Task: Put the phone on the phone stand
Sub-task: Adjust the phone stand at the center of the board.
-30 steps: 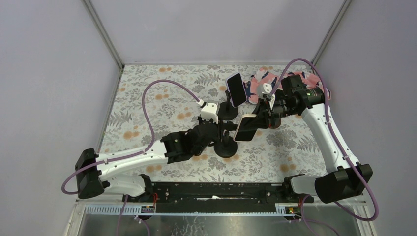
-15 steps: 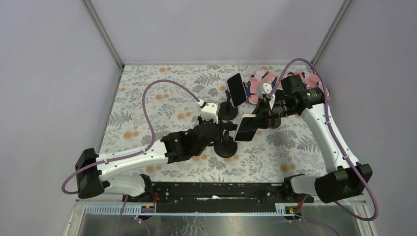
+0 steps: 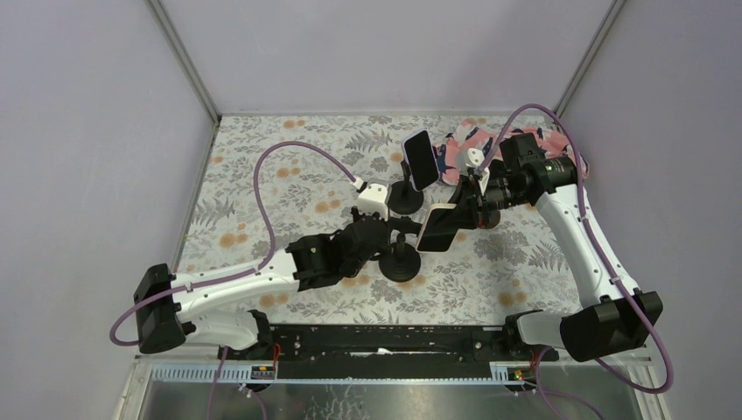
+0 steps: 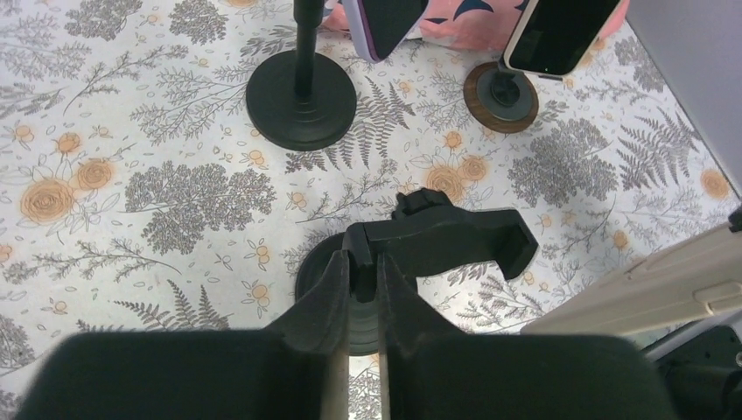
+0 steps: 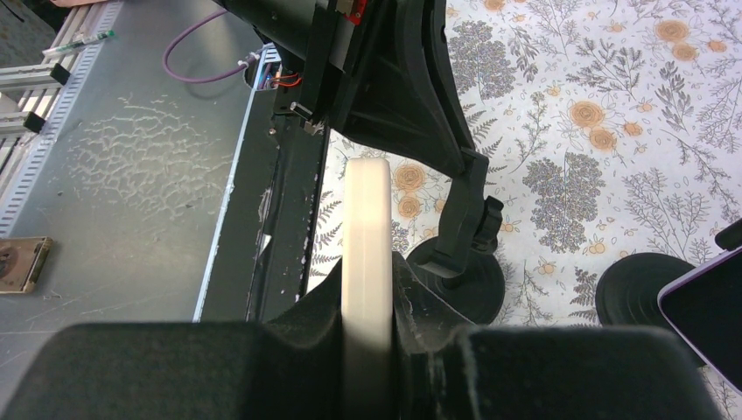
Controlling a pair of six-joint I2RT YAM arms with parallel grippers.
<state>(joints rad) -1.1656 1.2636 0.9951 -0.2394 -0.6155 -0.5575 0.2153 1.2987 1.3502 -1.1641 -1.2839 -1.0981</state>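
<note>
Floral-covered table (image 3: 262, 175). Purple-cased phone (image 3: 421, 160) sat on a black round-base stand (image 4: 301, 98), another phone (image 4: 560, 31) on a brown-base stand (image 4: 501, 92), pink cloth (image 4: 472, 26) behind.

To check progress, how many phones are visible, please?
3: purple-cased phone on the far black stand, cream-cased phone on the brown-based stand, beige phone in the right gripper.

The left claw (image 3: 386, 230) is at the head of the phone stand (image 3: 402, 263), whose round base rests on the floral bench (image 3: 262, 184). The right claw (image 3: 466, 213) grips the phone (image 3: 437, 227), tilted, just right of that head. A second stand (image 3: 405, 200) behind carries another phone (image 3: 421, 160)
</note>
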